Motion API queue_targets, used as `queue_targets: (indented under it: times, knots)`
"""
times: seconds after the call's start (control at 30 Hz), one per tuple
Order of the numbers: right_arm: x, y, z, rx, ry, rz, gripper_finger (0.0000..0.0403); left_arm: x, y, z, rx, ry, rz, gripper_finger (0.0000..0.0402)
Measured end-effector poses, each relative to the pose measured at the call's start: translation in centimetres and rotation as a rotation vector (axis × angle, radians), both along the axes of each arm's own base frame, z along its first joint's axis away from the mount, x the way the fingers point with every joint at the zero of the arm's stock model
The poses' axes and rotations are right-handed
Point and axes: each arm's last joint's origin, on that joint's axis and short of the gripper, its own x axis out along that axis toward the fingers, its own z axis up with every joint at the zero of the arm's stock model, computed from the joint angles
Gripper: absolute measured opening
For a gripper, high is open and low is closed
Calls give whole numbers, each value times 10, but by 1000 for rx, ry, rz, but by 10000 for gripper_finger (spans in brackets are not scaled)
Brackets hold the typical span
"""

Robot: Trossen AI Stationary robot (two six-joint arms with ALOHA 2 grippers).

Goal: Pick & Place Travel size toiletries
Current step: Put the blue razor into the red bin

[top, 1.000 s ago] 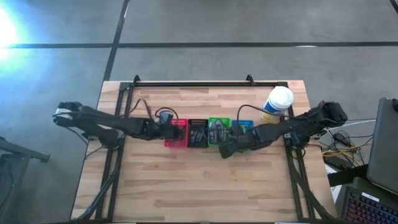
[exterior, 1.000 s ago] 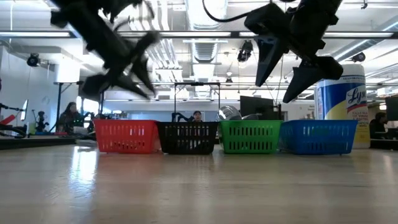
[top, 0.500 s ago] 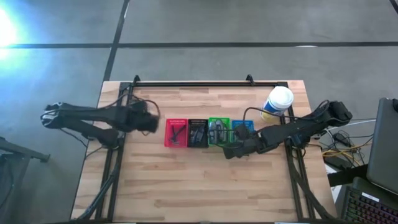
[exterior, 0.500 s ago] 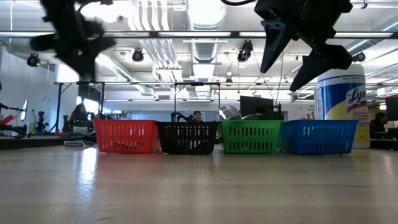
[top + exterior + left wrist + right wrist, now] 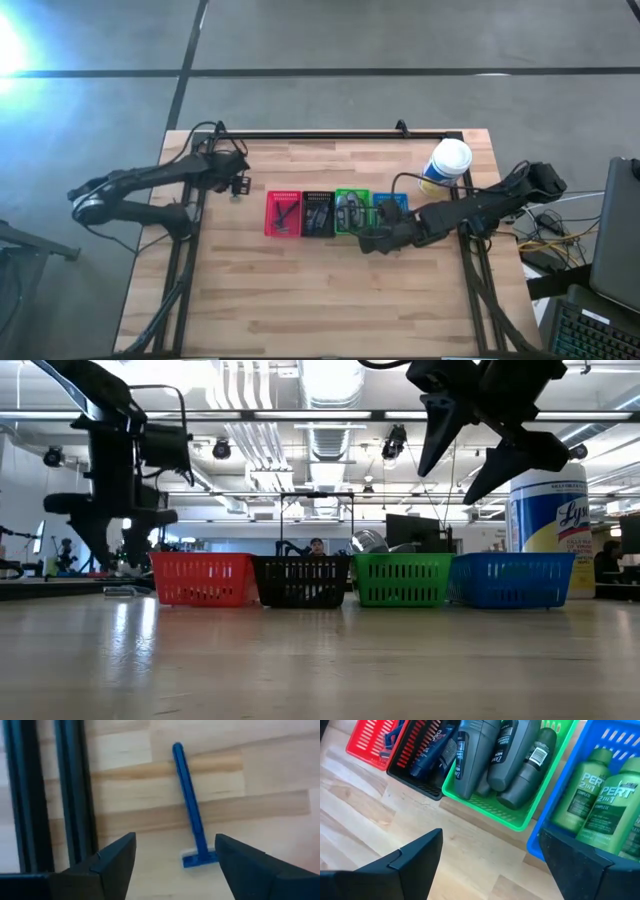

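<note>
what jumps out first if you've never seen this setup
A row of four small baskets, red, black, green and blue, sits mid-table, holding grey deodorant sticks and green bottles. A lone blue razor lies on bare wood under the open left gripper, near the table's left frame rail. The open right gripper hovers just in front of the green and blue baskets, with a large wipes canister behind.

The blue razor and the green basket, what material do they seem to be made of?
The blue razor looks like moulded plastic, with a smooth, evenly coloured handle. The green basket seems glossy rigid plastic, its slotted wall being one even bright colour. Neither is certain from looks alone.
</note>
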Motion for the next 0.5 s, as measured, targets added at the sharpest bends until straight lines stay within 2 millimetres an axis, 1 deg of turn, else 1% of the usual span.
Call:
queue_targets:
  times: [0.13, 0.23, 0.33, 0.43, 0.5]
  knots:
    - [0, 1, 0, 4, -2, -2, 317, 3, 13, -8, -10, -29, -33, 275]
    - [0, 1, 0, 4, -2, -2, 314, 9, 19, -23, -26, -12, -39, 257]
    - [0, 1, 0, 9, -5, -11, 313, 11, 21, -41, -91, 33, -37, 229]
    - [0, 1, 0, 16, -9, -22, 319, 15, 23, -50, -130, 63, -51, 193]
    - [0, 1, 0, 19, -11, -27, 324, 18, 25, -52, -141, 69, -83, 159]
